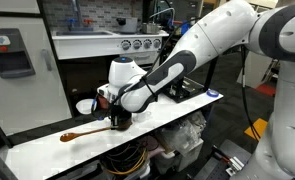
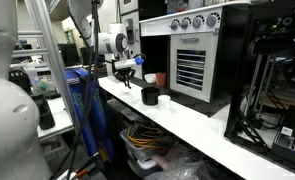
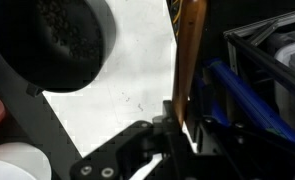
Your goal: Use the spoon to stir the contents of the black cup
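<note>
Fingers: the fingers (image 3: 161, 130) come in from the bottom of the wrist view, drawn narrow and closed on the handle of the spoon (image 3: 190, 60) from both sides; in an exterior view they hang over the worktop (image 1: 167, 115), pointing down.
Spoon: long, brown and wooden; in the wrist view its thin handle runs straight up from between the fingers toward the top edge. In an exterior view the spoon (image 1: 85, 132) stretches left from the fingers, its small oval bowl at the far left end, in the air well above the worktop.
Black cup: the black cup (image 3: 52, 40) sits top left in the wrist view, well to the left of the handle, with white surface between them; its wide mouth shows dark, grainy contents. In an exterior view the cup (image 2: 150, 96) stands just right of the fingers.
Red cup: the red cup (image 2: 160, 78) stands farther back than the black one.
White bowl: the white bowl (image 2: 167, 98) is behind the black cup.
Arm: the white arm (image 1: 217, 40) reaches in from the right.
</note>
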`<state>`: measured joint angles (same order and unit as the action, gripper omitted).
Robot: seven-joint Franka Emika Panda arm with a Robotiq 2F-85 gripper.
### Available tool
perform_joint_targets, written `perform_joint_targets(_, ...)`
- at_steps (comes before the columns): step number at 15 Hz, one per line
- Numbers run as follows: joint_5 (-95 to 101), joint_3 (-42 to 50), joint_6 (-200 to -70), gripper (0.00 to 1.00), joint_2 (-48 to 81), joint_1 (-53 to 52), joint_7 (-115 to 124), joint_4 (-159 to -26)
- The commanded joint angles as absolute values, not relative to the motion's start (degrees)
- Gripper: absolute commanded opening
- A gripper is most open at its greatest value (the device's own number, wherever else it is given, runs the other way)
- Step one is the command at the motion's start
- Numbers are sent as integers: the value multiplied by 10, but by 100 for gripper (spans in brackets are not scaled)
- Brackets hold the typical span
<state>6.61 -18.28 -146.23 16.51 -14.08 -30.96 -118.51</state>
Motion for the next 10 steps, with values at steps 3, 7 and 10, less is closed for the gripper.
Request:
perform_joint_targets(3,62,-188,-1513,4,207,-127,-317,-1181)
perform_joint_targets(7,72,-187,-1532,4,246,-125,-315,-1171)
perform_joint_targets(10,78,-188,-1545,4,269,-125,-314,-1165)
